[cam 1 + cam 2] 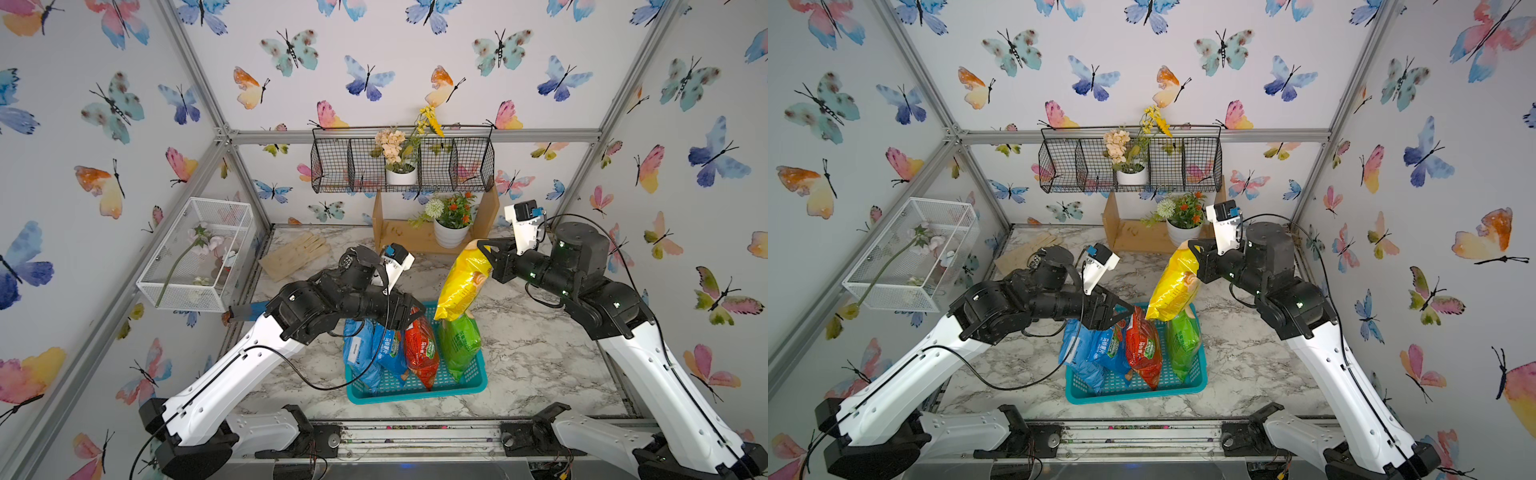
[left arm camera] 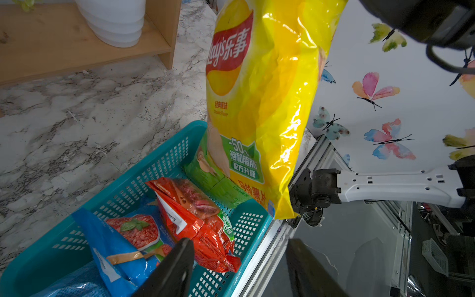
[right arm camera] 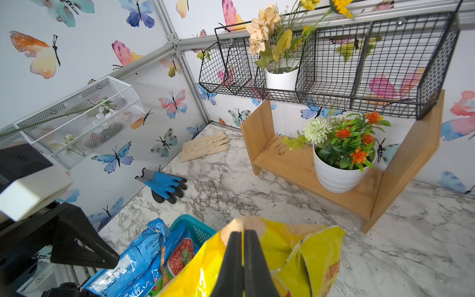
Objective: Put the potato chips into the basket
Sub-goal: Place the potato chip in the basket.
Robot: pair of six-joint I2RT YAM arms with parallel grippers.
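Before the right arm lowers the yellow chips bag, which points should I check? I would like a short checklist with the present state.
1. Right hand shut on the yellow bag, at its top edge: ok.
2. Yellow bag above the basket: ok, over its far end.
3. Free floor below it: not ok, the green bag lies there.
4. Left hand open and empty: ok.
5. Left hand away from the yellow bag: cannot tell, they look close.

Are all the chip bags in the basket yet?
Almost. Two blue bags, the red bag and the green bag already sit in the teal basket. The right gripper is shut on the yellow bag, hanging above the basket. The left gripper is open and empty. Only lowering and releasing the yellow bag remains.
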